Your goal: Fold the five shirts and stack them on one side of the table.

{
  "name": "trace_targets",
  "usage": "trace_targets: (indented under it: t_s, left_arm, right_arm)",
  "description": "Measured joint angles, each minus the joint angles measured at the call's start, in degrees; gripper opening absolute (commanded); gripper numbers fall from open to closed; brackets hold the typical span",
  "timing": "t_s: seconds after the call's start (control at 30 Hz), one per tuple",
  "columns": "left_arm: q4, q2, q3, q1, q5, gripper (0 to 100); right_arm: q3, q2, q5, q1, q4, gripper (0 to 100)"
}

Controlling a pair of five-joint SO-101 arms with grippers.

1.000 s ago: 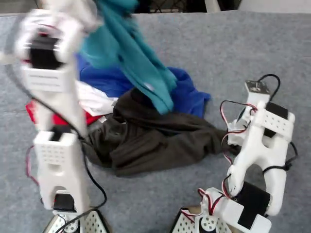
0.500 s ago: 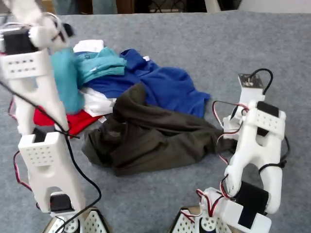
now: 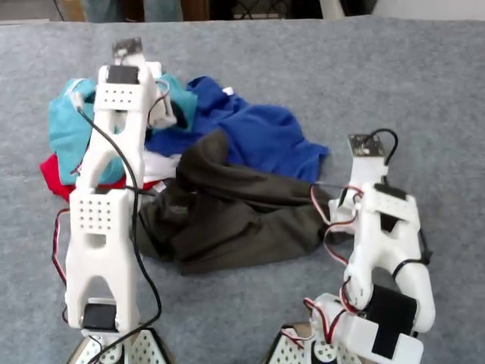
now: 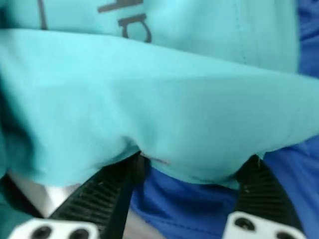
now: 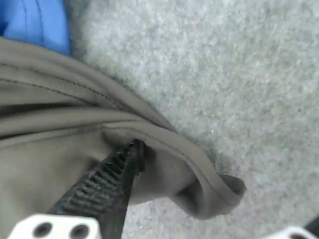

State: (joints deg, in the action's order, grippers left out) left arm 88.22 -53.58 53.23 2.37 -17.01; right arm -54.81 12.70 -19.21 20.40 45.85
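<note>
A second ago we saw the left arm hoisting the teal shirt high over the heap. Half a second ago it had swung out to the left with the cloth sagging. Now that shirt lies bunched at the far left of the pile, on top of the red shirt and the white shirt, with the arm bent down over it. The right arm has meanwhile edged leftward, up against the near-right end of the dark olive shirt. The left claw is spread wide and grips nothing: a smooth teal hem drapes across both ribbed black fingers, hiding their tips, and the blue shirt shows in the gap beneath. The right claw is likewise spread wide; one ribbed black finger is nosed into a fold of the dark olive cloth, while the other just shows at the edge over bare mat, so nothing is pinched. All five shirts are soft cloth, crumpled and unfolded, in one loose heap on the tabletop, left of its middle. The blue one sprawls across the back, and the dark olive one spreads over the front with thick rolled seams and a curled corner. The tabletop is covered in a grey, felt-like, finely fuzzy mat.
</note>
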Motion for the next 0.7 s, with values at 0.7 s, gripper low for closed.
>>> trace_targets:
  t_s: [0.7]
  left_arm:
    - [11.2,-10.0,33.6,34.5,3.1,3]
  right_arm:
    - [-2.2,0.9,0.0,-0.2,-2.6,55.6]
